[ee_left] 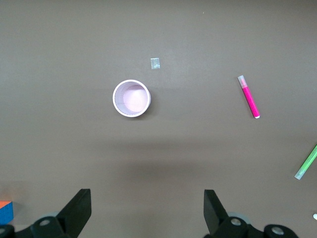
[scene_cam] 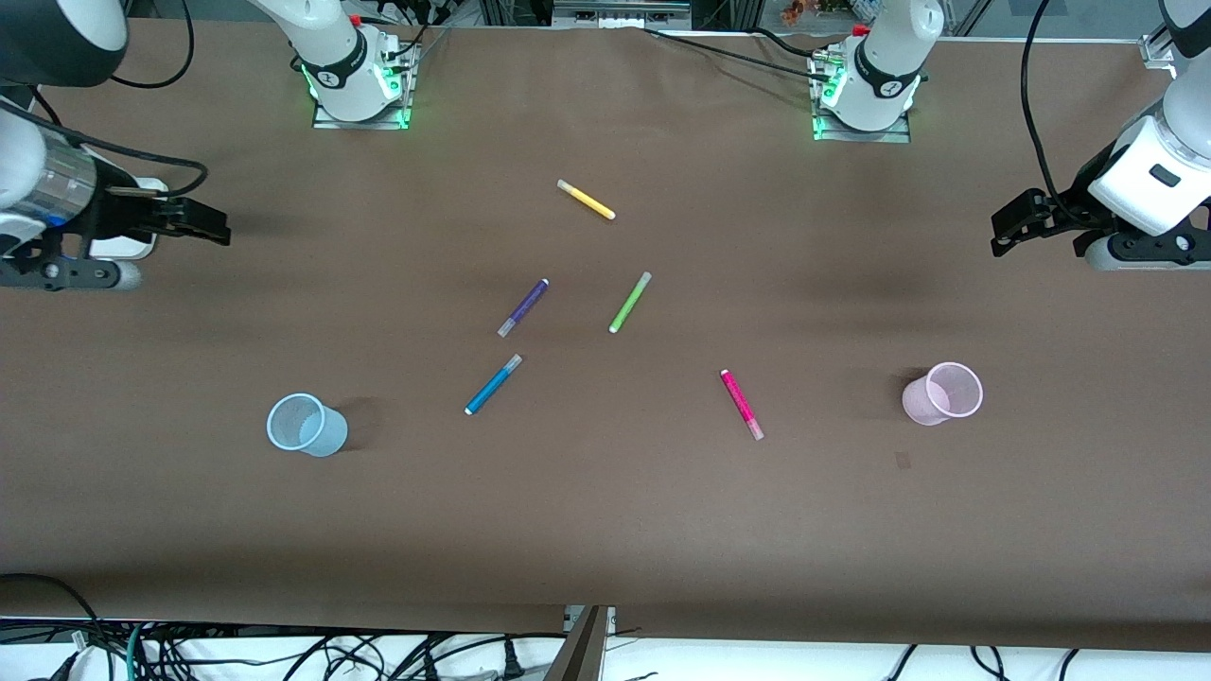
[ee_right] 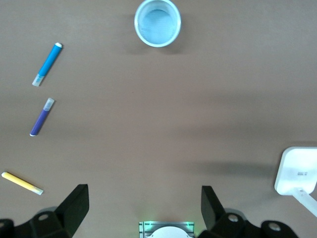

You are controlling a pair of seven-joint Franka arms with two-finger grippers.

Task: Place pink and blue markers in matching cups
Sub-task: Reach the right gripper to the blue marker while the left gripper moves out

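Note:
The cyan-blue marker (scene_cam: 493, 384) lies flat near the table's middle; it also shows in the right wrist view (ee_right: 47, 64). The light blue cup (scene_cam: 307, 426) stands upright toward the right arm's end (ee_right: 157, 22). The magenta-pink marker (scene_cam: 742, 404) lies flat (ee_left: 249, 96), between the blue marker and the light pink cup (scene_cam: 942, 393), which stands upright toward the left arm's end (ee_left: 132, 98). My right gripper (scene_cam: 219, 227) (ee_right: 144, 206) is open and empty over the right arm's end. My left gripper (scene_cam: 1003, 232) (ee_left: 147, 208) is open and empty over the left arm's end.
A dark purple marker (scene_cam: 523, 307), a lime green marker (scene_cam: 630, 302) and a yellow marker (scene_cam: 586, 200) lie farther from the front camera than the blue and pink ones. A small scrap of tape (scene_cam: 903, 461) lies near the pink cup. A white object (ee_right: 297, 171) sits under the right arm.

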